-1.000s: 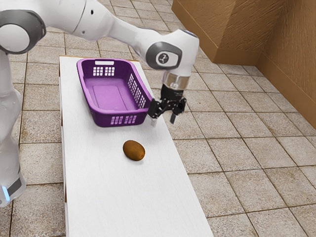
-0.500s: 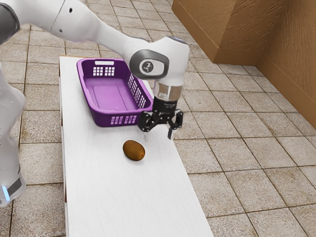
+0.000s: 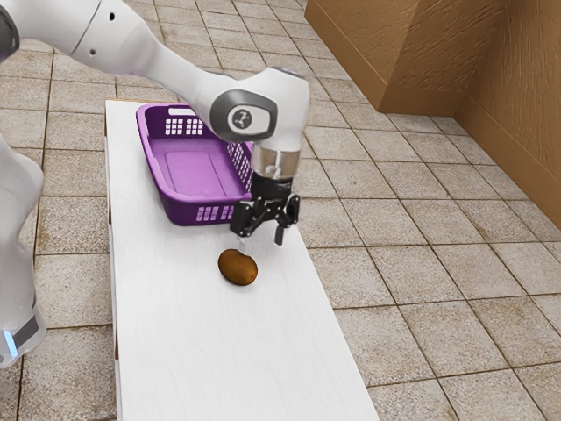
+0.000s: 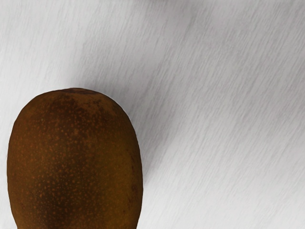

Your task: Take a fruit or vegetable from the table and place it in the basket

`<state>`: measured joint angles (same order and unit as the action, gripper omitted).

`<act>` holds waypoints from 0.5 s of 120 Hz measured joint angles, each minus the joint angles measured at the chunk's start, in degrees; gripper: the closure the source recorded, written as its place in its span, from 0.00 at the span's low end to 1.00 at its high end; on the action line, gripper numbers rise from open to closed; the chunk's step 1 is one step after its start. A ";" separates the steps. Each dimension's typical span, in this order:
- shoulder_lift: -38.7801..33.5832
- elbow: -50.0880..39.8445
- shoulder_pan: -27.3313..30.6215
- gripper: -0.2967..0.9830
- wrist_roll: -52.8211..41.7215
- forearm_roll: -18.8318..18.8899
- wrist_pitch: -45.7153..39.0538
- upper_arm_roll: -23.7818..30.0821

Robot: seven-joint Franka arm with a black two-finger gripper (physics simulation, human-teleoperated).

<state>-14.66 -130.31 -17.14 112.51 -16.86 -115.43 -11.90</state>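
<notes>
In the exterior view my gripper stands open just above and beside the kiwi, with its fingers apart and nothing between them. The brown kiwi lies on the white table, a little toward the exterior view's left of the hand. In the wrist view the kiwi appears large over the pale table surface. A purple basket with slotted walls sits behind the gripper; the hand covers part of its near corner, and no item is visible inside it.
The table's long edge runs close by the gripper, with the tiled floor beyond it. Brown walls rise at the exterior view's upper right.
My hand has come toward the exterior view's left and lower, from beside the basket's corner to near the kiwi. The kiwi and basket have stayed where they were.
</notes>
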 joint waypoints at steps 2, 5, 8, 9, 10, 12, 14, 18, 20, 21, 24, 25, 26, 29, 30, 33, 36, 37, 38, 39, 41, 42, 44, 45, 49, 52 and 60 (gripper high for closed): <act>-0.09 -0.09 -0.04 0.23 0.33 0.03 -0.02 0.07; -0.19 -0.17 -0.06 0.23 0.79 0.07 -0.05 0.52; -0.25 -0.23 -0.16 0.23 1.25 0.09 -0.10 1.02; -0.25 -0.24 -0.18 0.23 1.39 0.10 -0.13 1.15; -0.26 -0.25 -0.20 0.23 1.54 0.10 -0.17 1.27; -0.26 -0.27 -0.22 0.23 1.82 0.10 -0.24 1.50; -0.24 -0.28 -0.26 0.23 2.10 0.10 -0.31 1.67; -0.19 -0.35 -0.31 0.23 2.62 0.04 -0.43 1.93; -0.19 -0.55 -0.26 0.23 2.88 -0.01 -0.49 2.01; -0.21 -0.71 -0.22 0.23 3.00 -0.03 -0.52 2.04; -0.33 -1.12 -0.11 0.23 3.36 -0.09 -0.59 2.11; -0.42 -1.31 -0.07 0.23 3.47 -0.12 -0.62 2.13; -0.52 -1.52 -0.04 0.23 3.59 -0.14 -0.65 2.15; -0.92 -2.30 0.05 0.23 3.93 -0.20 -0.81 2.18; -1.05 -2.55 0.07 0.23 4.03 -0.21 -0.87 2.18; -1.38 -3.20 0.11 0.23 4.35 -0.26 -1.07 2.20; -1.62 -3.76 0.14 0.23 4.66 -0.29 -1.26 2.21; -1.74 -3.95 0.14 0.23 4.76 -0.30 -1.32 2.22; -1.84 -4.11 0.15 0.23 4.85 -0.31 -1.38 2.22; -1.98 -4.31 0.15 0.23 4.95 -0.32 -1.44 2.22; -2.22 -4.65 0.16 0.23 5.14 -0.34 -1.54 2.22; -2.33 -4.81 0.16 0.23 5.23 -0.34 -1.59 2.22; -2.57 -5.16 0.17 0.23 5.42 -0.36 -1.72 2.23; -2.68 -5.33 0.17 0.23 5.51 -0.36 -1.78 2.23; -3.03 -5.96 0.30 0.23 5.85 -0.38 -2.03 2.23; -3.13 -6.28 0.49 0.23 6.10 -0.40 -2.21 2.23; -2.99 -6.67 0.71 0.23 6.70 -0.41 -2.61 2.23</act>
<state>-17.65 -136.97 -16.43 119.21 -17.27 -118.05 -9.67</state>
